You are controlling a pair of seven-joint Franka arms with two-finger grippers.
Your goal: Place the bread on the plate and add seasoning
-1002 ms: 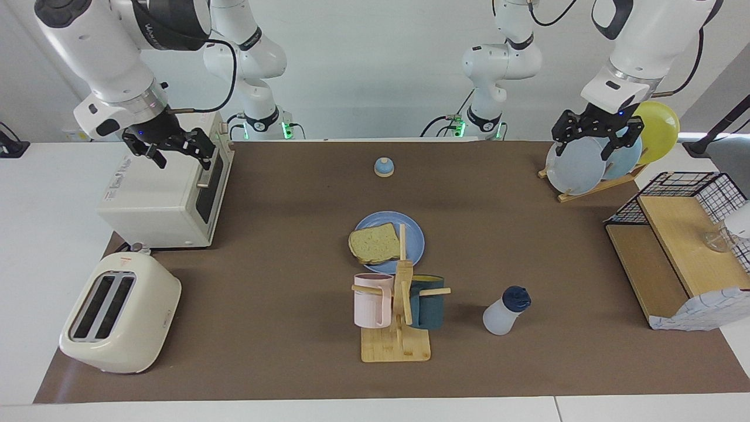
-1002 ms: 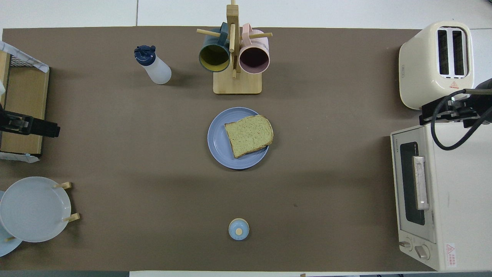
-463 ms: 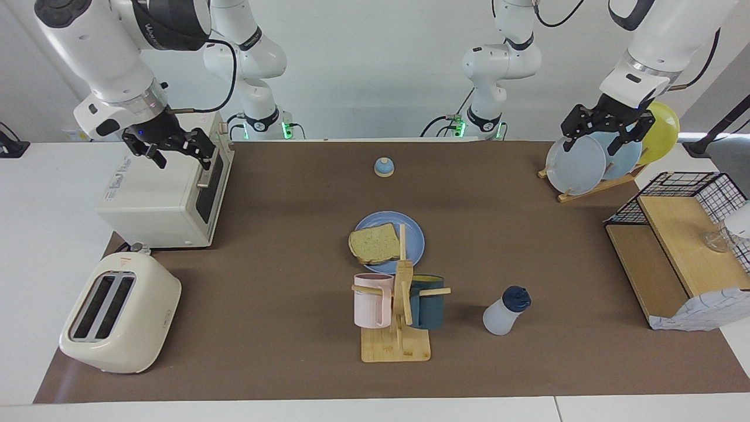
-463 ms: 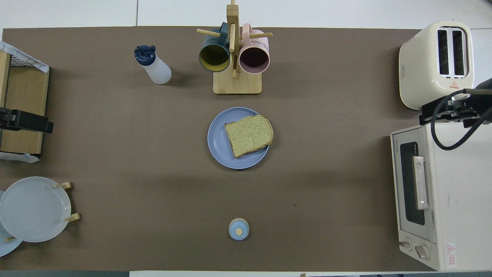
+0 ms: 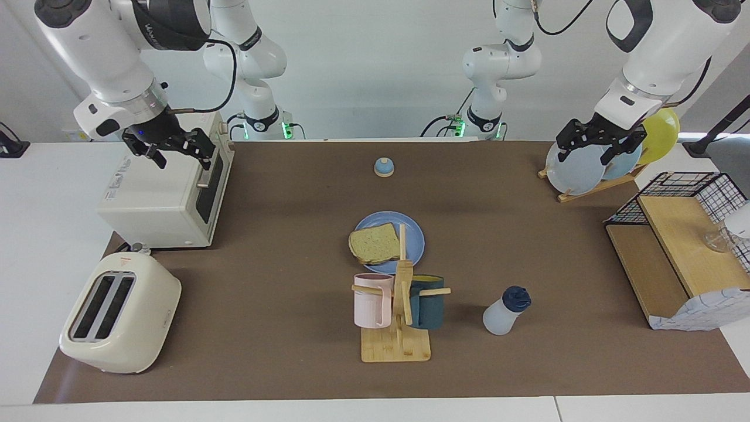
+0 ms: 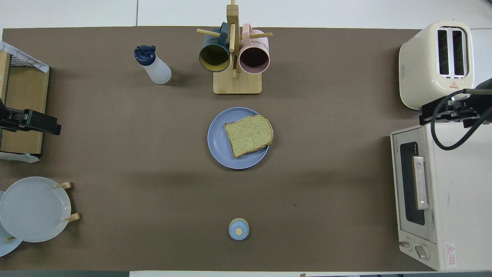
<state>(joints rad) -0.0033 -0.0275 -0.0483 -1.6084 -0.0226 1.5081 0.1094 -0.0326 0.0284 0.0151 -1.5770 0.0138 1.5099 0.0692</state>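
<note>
The bread [image 5: 374, 243] lies flat on the round blue plate [image 5: 413, 234] in the middle of the mat; the overhead view shows the bread [image 6: 249, 134] on the plate [image 6: 219, 142] toward the right arm's end. The seasoning bottle [image 5: 507, 310] stands upright beside the mug tree, farther from the robots than the plate, and also shows from overhead [image 6: 152, 70]. My left gripper [image 5: 587, 153] is open and empty, up in the air near the wire shelf; its tip shows in the overhead view [image 6: 46, 126]. My right gripper [image 5: 181, 155] is open and empty over the toaster oven, also visible from overhead [image 6: 442, 113].
A wooden mug tree [image 5: 401, 305] with a pink and a dark teal mug stands just beyond the plate from the robots. A toaster [image 5: 120, 313] and toaster oven [image 5: 158, 199] stand at the right arm's end. A plate rack [image 5: 577, 167] and wire shelf [image 5: 682, 246] stand at the left arm's end. A small bell [image 5: 384, 167] sits near the robots.
My left gripper rose a little, then came back down and shifted slightly toward the table's middle. The right arm, bread, plate and bottle have not moved.
</note>
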